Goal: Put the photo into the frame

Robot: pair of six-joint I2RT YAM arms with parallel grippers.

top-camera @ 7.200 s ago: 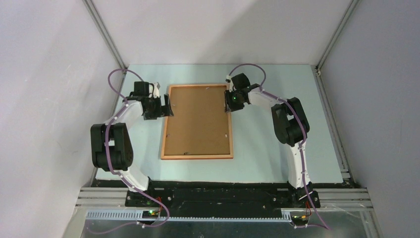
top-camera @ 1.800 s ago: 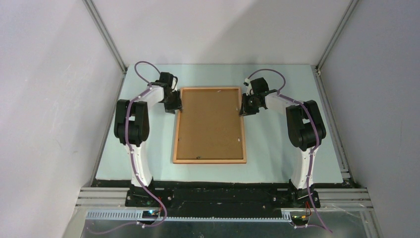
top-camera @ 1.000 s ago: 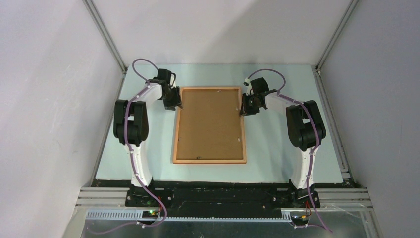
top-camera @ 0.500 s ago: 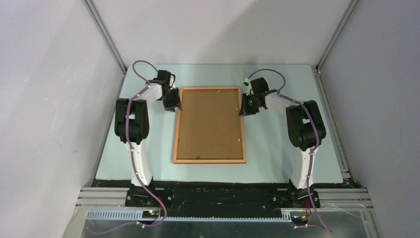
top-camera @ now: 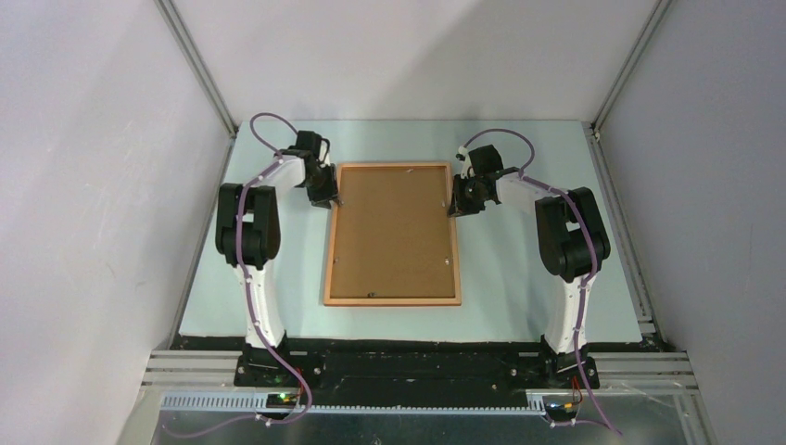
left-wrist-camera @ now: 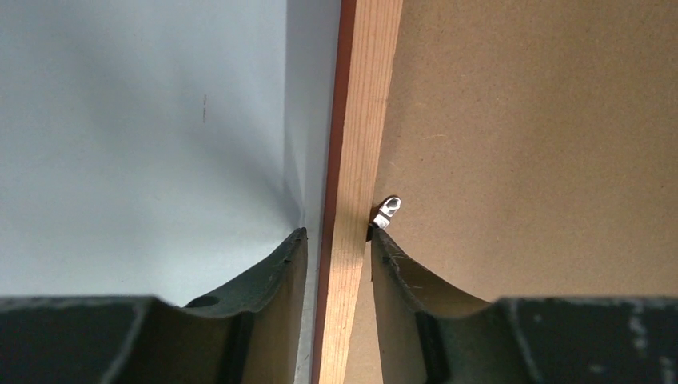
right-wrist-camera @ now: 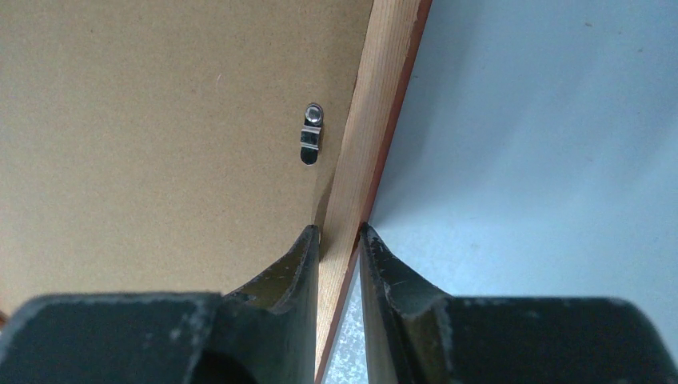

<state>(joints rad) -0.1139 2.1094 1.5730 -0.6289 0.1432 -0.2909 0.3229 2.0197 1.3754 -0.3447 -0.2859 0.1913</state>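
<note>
The frame [top-camera: 393,300] lies face down in the middle of the table, its brown backing board [top-camera: 393,232] up. The photo is hidden. My left gripper [top-camera: 330,198] straddles the frame's left rail [left-wrist-camera: 364,120] near the far corner. It is open: the outer finger stands a sliver off the wood, and the inner finger touches the rail beside a metal clip [left-wrist-camera: 388,211]. My right gripper [top-camera: 456,206] is shut on the right rail [right-wrist-camera: 376,104], both fingers pressed to the wood just below another clip [right-wrist-camera: 311,134].
Pale blue table surface [top-camera: 519,278] surrounds the frame. White enclosure walls rise on the left, right and back, with metal posts at the far corners. Another small clip sits on the backing board near the frame's near edge [top-camera: 371,296].
The left jaws have narrowed around the left rail over the last second. Seven seconds ago the frame lay further left and slightly skewed; now it sits centred and square. The right arm is still.
</note>
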